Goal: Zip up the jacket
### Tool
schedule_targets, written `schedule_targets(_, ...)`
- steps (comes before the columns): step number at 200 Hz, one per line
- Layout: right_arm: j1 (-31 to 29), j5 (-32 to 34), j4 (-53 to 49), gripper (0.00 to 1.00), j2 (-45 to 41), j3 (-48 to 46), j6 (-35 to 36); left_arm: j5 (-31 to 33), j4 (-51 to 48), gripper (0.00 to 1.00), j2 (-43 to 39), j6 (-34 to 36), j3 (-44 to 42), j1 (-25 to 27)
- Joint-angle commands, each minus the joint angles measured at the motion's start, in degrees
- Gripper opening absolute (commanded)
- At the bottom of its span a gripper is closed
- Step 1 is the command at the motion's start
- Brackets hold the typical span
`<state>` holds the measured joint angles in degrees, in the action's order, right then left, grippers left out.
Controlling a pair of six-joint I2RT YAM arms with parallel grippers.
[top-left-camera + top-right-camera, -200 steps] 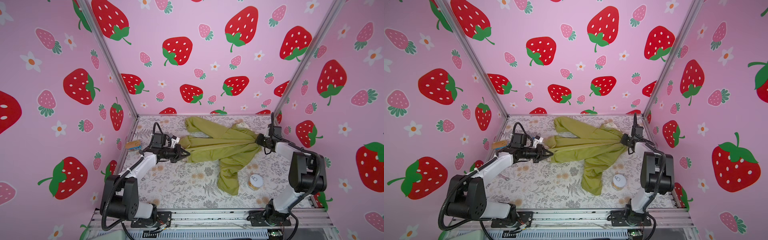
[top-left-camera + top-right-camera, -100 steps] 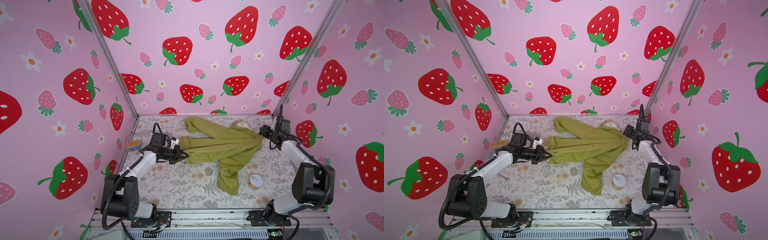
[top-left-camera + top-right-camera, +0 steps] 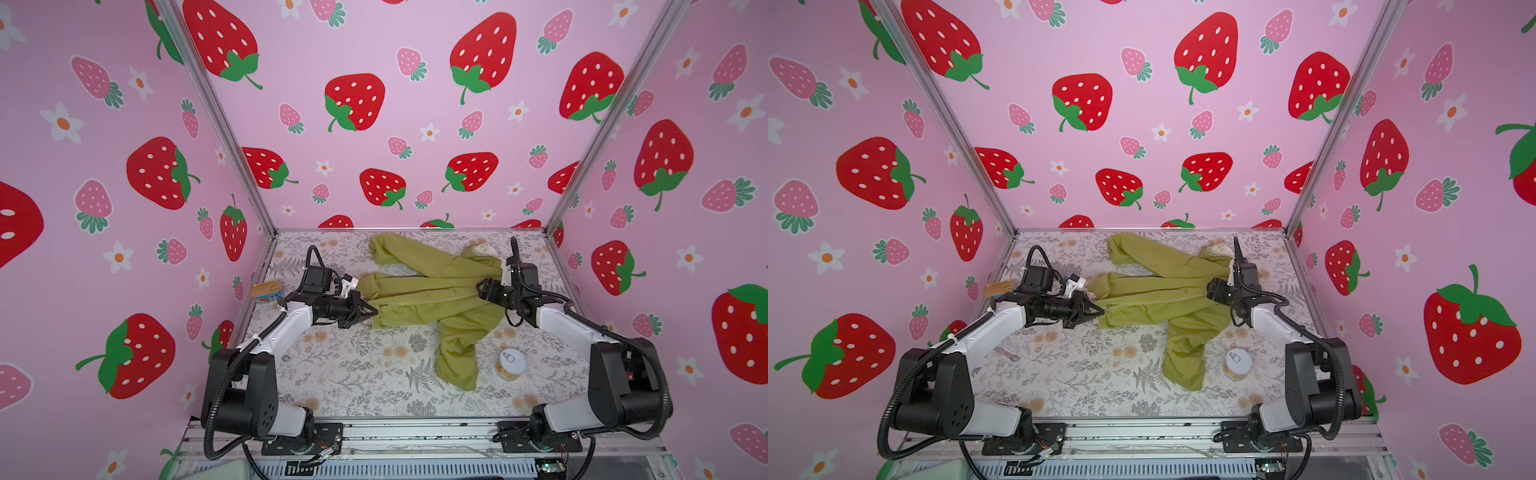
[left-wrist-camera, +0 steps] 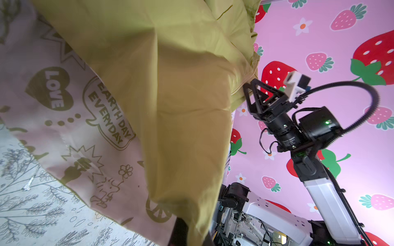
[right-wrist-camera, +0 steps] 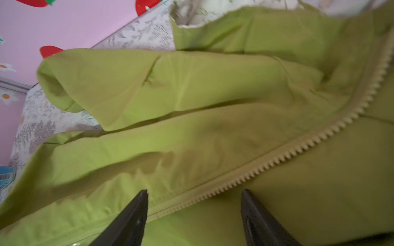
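The olive-green jacket [image 3: 428, 291] [image 3: 1154, 295] lies spread across the floral mat, one sleeve trailing toward the front. My left gripper [image 3: 372, 311] [image 3: 1100, 311] is shut on the hem at the jacket's left end. In the left wrist view the green fabric [image 4: 170, 106] and the pale printed lining [image 4: 74, 127] drape over that gripper [image 4: 187, 234]. My right gripper [image 3: 480, 286] [image 3: 1210, 291] hangs open over the jacket's right end. Its two black fingertips straddle the cream zipper teeth [image 5: 298, 149], and nothing is held between them [image 5: 195, 190].
A small round tin with a pull-tab lid [image 3: 510, 363] [image 3: 1237, 363] stands on the mat beside the trailing sleeve. A small tan and blue object [image 3: 266, 289] lies at the mat's left edge. Pink strawberry walls close in three sides.
My right gripper opened and let go of the jacket's right end. It rose briefly toward the wall, then came back left over the zipper. The left gripper stayed shut on the hem.
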<state>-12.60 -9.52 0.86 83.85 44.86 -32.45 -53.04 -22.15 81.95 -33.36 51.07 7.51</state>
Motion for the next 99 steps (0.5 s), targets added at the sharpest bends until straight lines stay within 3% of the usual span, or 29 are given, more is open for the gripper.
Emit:
schedule_targets(1, 3.26, 1.11, 3.79, 0.72, 0.03, -3.46, -1.58, -0.8, -1.32, 0.0, -0.74, 1.33, 1.58, -0.17)
schedule_targets(55, 8.43, -3.76, 6.18, 0.72, 6.16, -2.65, -0.6, -1.61, -2.54, 0.0, -1.19, 2.32, 1.5, -0.15)
schedule_targets(99, 6.66, -4.39, 3.69, 0.68, -2.77, -2.58, -0.21, -2.45, -2.0, 0.0, -0.74, 2.34, 1.83, -0.13)
